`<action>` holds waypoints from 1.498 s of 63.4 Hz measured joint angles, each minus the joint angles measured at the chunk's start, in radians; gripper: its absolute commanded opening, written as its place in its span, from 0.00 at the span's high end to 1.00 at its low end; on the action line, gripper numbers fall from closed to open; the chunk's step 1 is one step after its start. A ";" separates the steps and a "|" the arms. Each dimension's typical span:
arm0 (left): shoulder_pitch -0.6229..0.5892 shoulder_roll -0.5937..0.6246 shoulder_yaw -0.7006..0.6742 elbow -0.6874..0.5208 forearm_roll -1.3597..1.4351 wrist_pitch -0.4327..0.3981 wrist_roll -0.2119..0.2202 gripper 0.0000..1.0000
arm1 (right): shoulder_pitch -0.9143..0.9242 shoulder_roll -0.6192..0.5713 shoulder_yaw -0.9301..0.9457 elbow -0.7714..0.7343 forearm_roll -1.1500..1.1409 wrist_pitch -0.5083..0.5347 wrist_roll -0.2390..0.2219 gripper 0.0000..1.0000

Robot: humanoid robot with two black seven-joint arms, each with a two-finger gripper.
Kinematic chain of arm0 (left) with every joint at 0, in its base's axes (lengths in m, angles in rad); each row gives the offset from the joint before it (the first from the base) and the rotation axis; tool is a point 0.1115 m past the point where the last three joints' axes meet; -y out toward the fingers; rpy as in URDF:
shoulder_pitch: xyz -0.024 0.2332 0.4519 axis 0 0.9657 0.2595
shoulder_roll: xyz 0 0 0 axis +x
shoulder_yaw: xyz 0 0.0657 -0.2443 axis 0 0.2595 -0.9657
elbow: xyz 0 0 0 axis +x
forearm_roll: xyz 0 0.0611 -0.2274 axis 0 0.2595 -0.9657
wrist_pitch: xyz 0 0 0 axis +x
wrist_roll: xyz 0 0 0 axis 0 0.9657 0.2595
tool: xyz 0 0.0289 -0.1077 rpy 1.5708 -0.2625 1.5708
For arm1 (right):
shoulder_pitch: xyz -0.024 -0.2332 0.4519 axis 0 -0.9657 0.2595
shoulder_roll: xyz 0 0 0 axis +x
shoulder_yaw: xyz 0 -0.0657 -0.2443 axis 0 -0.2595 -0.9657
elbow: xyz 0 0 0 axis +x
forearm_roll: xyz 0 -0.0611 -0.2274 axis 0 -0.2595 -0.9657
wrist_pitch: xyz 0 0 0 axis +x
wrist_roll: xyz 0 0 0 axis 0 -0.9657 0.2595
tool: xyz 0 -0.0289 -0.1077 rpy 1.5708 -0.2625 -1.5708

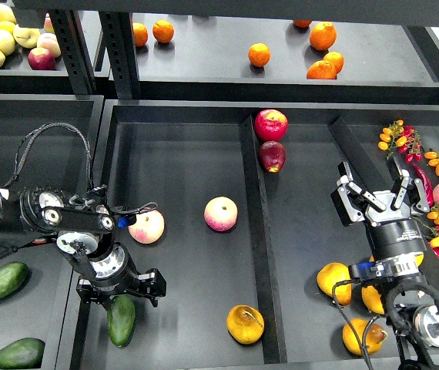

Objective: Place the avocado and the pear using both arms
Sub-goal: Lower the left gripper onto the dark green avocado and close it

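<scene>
The avocado (pixel 122 321), dark green and elongated, lies at the front left of the middle tray (pixel 181 135). My left gripper (pixel 118 292) points down right over its top end, with the fingers spread wide to either side of it, open. The pear (pixel 245 324), yellow-orange with a brown patch on top, lies at the front right of the same tray. My right gripper (pixel 379 194) is open and empty above the right compartment, well to the right of and behind the pear.
Two pink peaches (pixel 146 227) (pixel 221 213) lie in the middle tray. Two red apples (pixel 271 123) sit by the divider. Other pears (pixel 333 279) lie under my right arm. Other avocados (pixel 5 281) lie in the left bin. Peppers (pixel 435 173) are at right, oranges (pixel 259 54) on the shelf.
</scene>
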State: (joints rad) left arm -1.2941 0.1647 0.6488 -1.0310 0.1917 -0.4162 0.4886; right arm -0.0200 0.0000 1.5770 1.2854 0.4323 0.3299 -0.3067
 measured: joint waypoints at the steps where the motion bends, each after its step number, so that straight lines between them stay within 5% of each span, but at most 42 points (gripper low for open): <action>1: 0.005 0.000 0.001 0.003 0.000 0.000 0.000 0.01 | 0.000 0.000 0.000 0.000 0.000 0.000 0.000 0.00; 62: 0.137 -0.063 -0.004 0.176 0.002 -0.011 0.000 0.04 | 0.001 0.000 0.003 0.000 0.002 0.001 0.001 0.00; 95: 0.147 -0.085 -0.012 0.219 -0.001 -0.068 0.000 0.40 | 0.002 0.000 0.003 -0.002 0.002 0.001 0.001 0.00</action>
State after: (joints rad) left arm -1.1472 0.0797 0.6366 -0.8119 0.1907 -0.4839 0.4887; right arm -0.0184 0.0000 1.5800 1.2839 0.4341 0.3313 -0.3061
